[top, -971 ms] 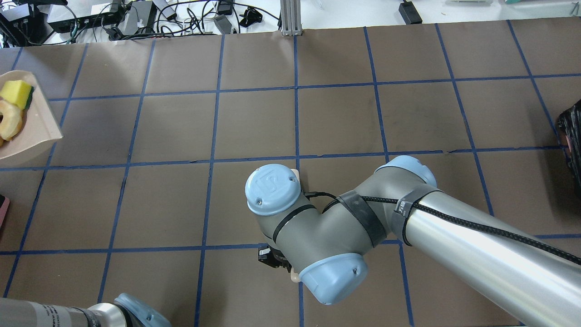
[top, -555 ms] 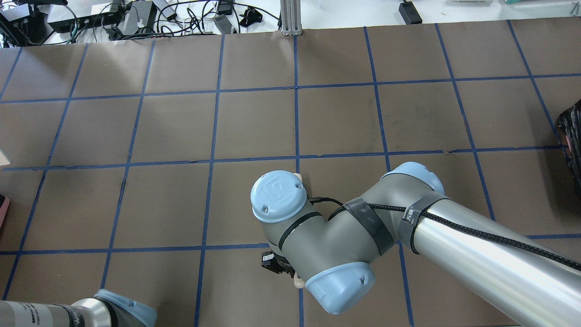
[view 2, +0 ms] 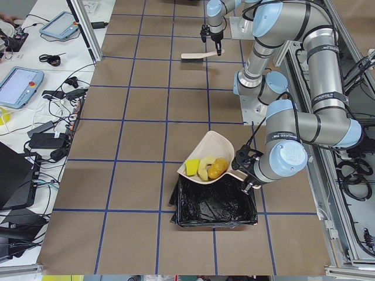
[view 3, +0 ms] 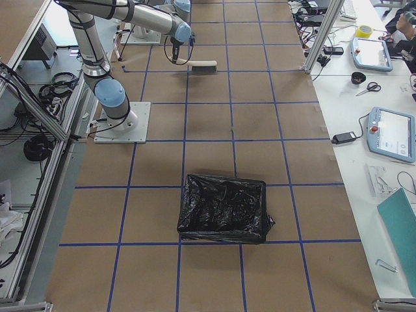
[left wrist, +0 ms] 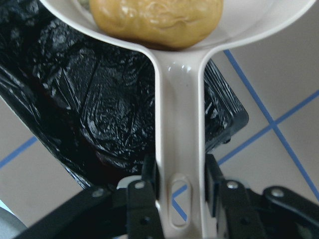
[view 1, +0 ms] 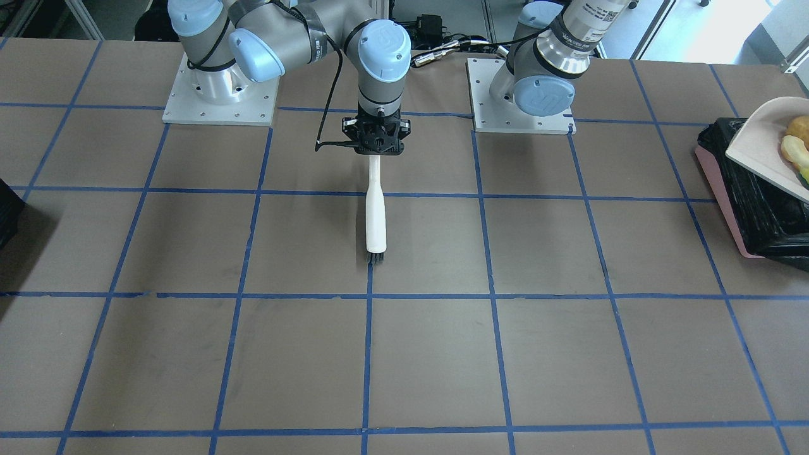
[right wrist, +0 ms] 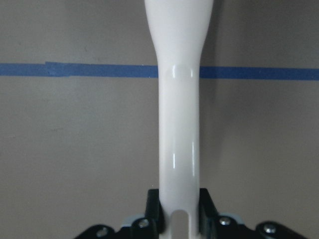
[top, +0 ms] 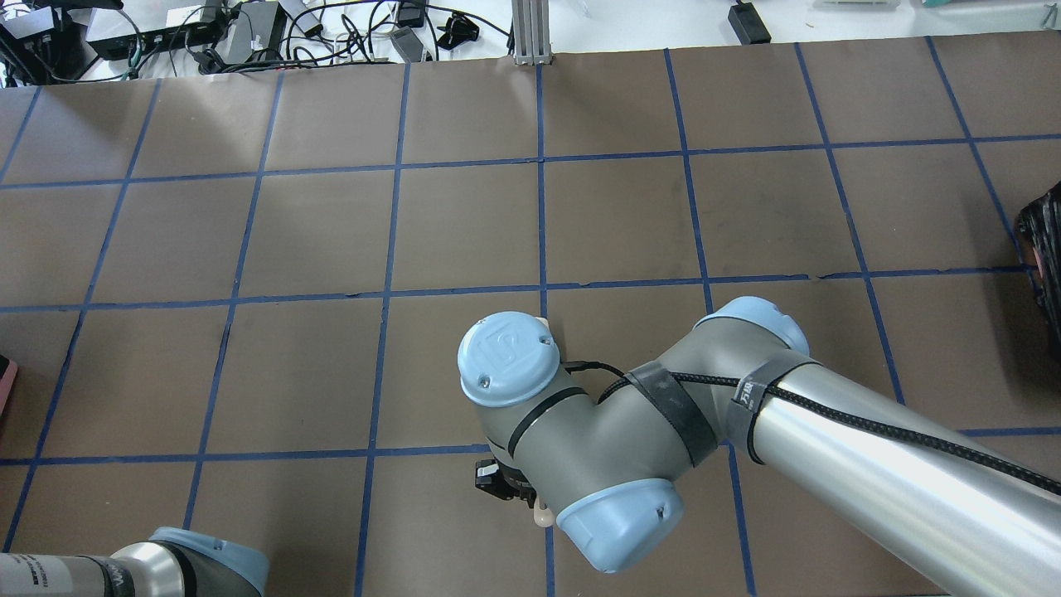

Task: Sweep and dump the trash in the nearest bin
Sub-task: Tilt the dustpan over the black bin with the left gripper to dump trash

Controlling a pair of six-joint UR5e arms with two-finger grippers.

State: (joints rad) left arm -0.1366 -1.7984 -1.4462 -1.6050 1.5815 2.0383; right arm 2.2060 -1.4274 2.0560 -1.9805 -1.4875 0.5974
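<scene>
My left gripper (left wrist: 180, 186) is shut on the handle of a cream dustpan (left wrist: 180, 114) and holds it over the pink-sided bin (view 1: 720, 189) with its black bag (view 2: 214, 204). The pan (view 2: 212, 157) carries the trash: a yellow wedge (view 2: 192, 167), a pale rind slice (view 2: 205, 168) and a brown lump (view 2: 218, 168), which fills the top of the left wrist view (left wrist: 154, 20). My right gripper (view 1: 378, 149) is shut on the white handle of a brush (view 1: 375, 215), whose bristles rest on the table. The handle runs up the right wrist view (right wrist: 179, 124).
An all-black box (view 3: 224, 208) stands on the table's other end and shows at the right edge of the overhead view (top: 1046, 249). The brown table has a blue tape grid. Cables and power bricks (top: 249, 29) lie beyond the far edge.
The dustpan with the trash has moved left out of the overhead view, and the left arm's elbow has swung left. The right arm shifted slightly right, then held still.
</scene>
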